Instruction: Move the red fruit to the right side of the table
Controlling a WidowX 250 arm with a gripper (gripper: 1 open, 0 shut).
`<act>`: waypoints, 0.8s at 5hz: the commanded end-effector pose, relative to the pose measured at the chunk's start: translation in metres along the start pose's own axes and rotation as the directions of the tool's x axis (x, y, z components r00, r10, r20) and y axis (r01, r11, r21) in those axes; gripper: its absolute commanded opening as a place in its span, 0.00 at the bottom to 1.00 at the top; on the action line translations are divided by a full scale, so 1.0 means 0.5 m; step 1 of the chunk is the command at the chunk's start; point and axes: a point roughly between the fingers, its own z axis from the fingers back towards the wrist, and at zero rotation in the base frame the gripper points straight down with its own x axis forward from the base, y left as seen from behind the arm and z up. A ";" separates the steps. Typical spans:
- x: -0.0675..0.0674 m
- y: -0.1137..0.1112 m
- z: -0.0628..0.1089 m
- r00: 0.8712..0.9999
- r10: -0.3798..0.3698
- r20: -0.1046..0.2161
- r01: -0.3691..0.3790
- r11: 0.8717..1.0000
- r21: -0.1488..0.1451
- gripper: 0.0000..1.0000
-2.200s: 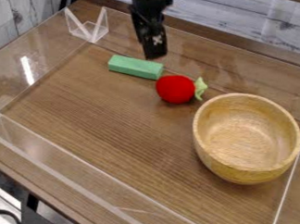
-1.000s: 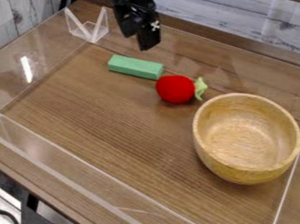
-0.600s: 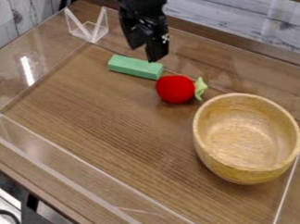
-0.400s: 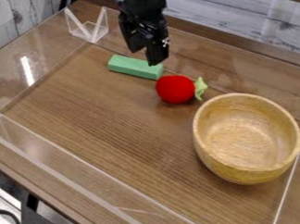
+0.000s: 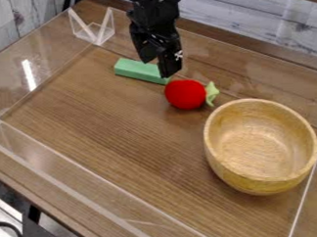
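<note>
With twelve at the top edge of the view, the gripper [image 5: 160,65] comes down from twelve, dark and pointing toward the tabletop. Its jaws are open, with nothing held between them. The tips are up and to the left of the fruit [image 5: 185,94], at about eleven o'clock from it, near it but not gripping it.

The fruit is bright red and round, and it lies on the table [image 5: 104,142] a little above the middle of the view, at about one o'clock from the centre. Its light-green top [image 5: 211,92] points toward three o'clock.

The block [image 5: 138,70], flat and green, lies at about ten o'clock from the fruit, just beside the gripper's tips. Its long side slants from ten toward four, and part of the gripper overlaps its far edge in this view; whether the two touch, I cannot tell.

The bowl [image 5: 260,146], round and of light wood, sits at about four o'clock from the fruit, close by but apart from it. It stands upright, its open mouth facing up, and its inside shows only bare wood.

The tabletop is brown with a visible grain. A clear bracket [image 5: 93,28] stands at eleven o'clock, near the table's far left edge. At seven o'clock, in the bottom corner, some black cables [image 5: 11,231] show beyond the table's edge.
</note>
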 end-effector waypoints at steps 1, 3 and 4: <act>0.029 -0.033 -0.009 1.000 0.006 0.012 -0.006 1.000 0.014 1.00; 0.058 -0.102 -0.067 0.999 0.038 -0.038 -0.038 0.999 0.005 1.00; 0.051 -0.094 -0.086 0.998 -0.011 -0.055 0.011 1.000 -0.006 1.00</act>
